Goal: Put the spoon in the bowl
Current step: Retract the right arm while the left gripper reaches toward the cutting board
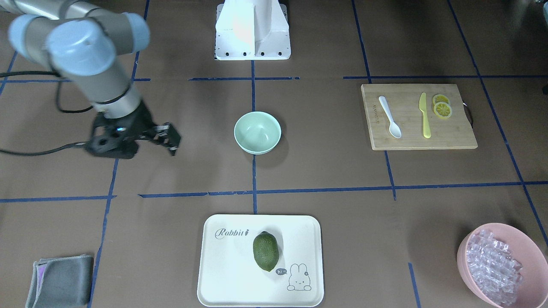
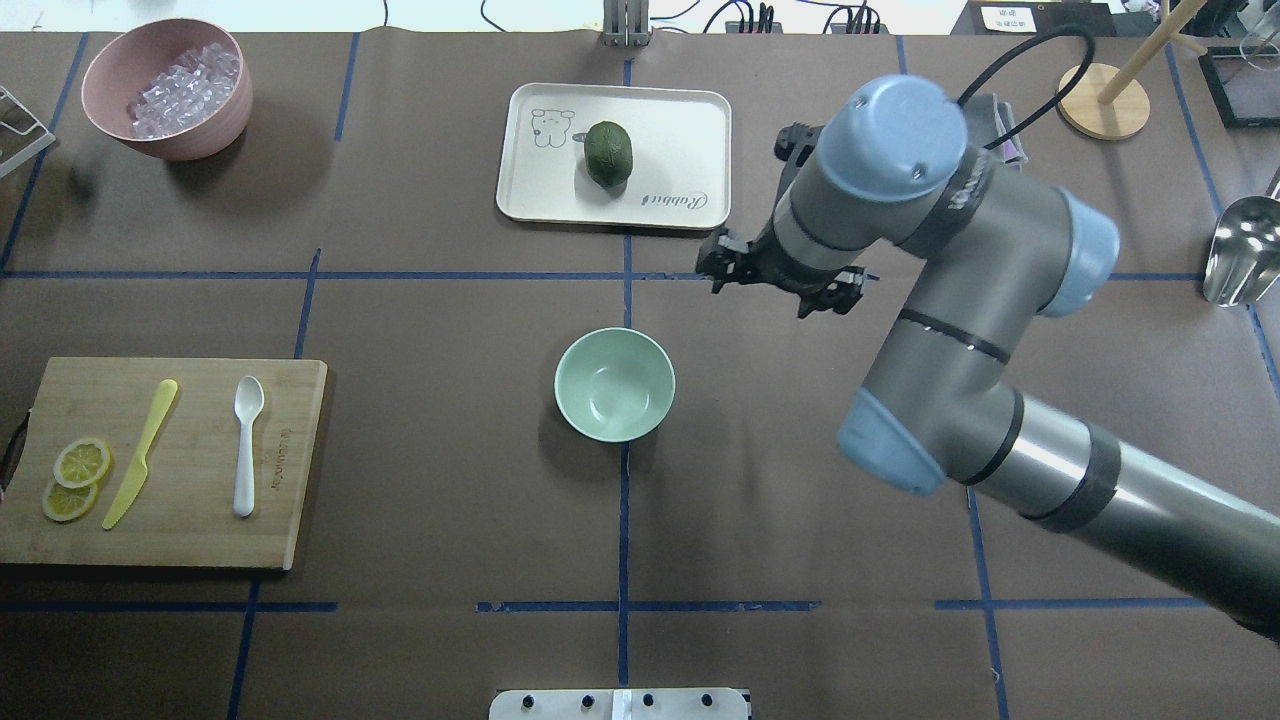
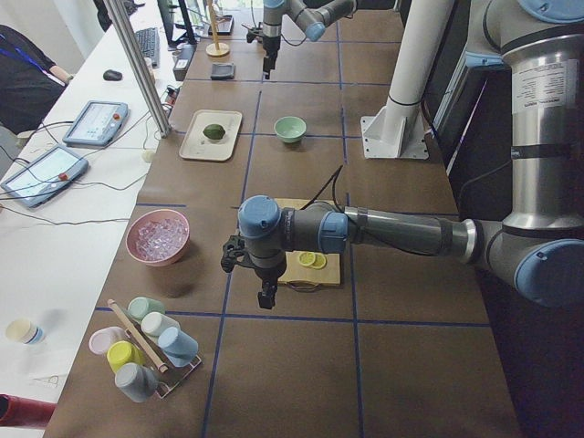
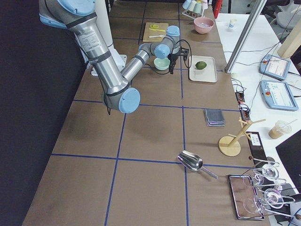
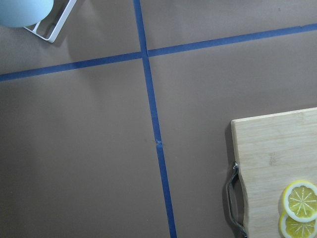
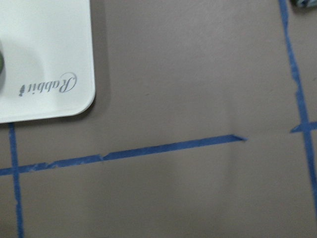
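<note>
The white spoon lies on the wooden cutting board, beside a yellow knife; it also shows in the overhead view. The mint-green bowl stands empty at the table's middle. My right gripper hangs over bare table on the bowl's far right side, apart from it, its jaws spread and empty. My left gripper shows only in the exterior left view, pointing down beyond the board's end; it is open.
Two lemon slices lie on the board. A white tray holds a green avocado. A pink bowl of ice pieces stands at the far left corner. A grey cloth and a metal scoop lie on the right side.
</note>
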Action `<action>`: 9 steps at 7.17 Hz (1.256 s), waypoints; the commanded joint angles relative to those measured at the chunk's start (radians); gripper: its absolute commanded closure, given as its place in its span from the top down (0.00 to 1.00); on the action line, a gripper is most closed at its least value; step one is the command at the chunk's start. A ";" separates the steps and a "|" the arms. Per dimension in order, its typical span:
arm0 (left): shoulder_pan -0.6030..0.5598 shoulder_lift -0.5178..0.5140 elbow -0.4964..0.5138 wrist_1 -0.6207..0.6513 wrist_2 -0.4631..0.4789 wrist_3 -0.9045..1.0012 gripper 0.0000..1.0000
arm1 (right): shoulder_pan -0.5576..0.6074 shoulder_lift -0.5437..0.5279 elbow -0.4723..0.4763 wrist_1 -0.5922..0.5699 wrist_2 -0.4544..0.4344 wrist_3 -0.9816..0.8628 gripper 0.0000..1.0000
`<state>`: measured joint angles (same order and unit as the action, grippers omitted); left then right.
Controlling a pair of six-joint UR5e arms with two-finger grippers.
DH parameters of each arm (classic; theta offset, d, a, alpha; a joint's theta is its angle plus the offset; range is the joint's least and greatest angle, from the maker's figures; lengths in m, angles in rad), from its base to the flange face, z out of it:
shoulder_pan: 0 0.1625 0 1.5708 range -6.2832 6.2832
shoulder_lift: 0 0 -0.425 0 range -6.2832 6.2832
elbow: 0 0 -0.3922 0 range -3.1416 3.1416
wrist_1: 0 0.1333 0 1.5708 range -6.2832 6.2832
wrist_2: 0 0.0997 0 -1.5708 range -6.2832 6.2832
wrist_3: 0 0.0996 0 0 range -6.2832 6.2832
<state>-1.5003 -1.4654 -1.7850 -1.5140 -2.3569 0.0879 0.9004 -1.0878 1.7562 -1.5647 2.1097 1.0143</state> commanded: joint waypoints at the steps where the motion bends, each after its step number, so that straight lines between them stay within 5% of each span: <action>1: 0.000 -0.062 0.013 -0.034 -0.005 -0.003 1.00 | 0.240 -0.139 -0.003 -0.075 0.102 -0.491 1.00; 5: 0.008 -0.124 0.009 -0.037 -0.005 -0.002 1.00 | 0.634 -0.491 0.011 -0.087 0.214 -1.204 1.00; 7: 0.085 -0.125 -0.075 -0.035 -0.012 -0.020 1.00 | 0.715 -0.631 0.070 -0.080 0.205 -1.278 1.00; 9: 0.295 -0.130 -0.117 -0.123 0.014 -0.449 1.00 | 0.715 -0.636 0.075 -0.081 0.202 -1.271 1.00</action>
<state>-1.3222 -1.5924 -1.8769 -1.5746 -2.3600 -0.1243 1.6088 -1.7111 1.8259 -1.6460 2.3134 -0.2548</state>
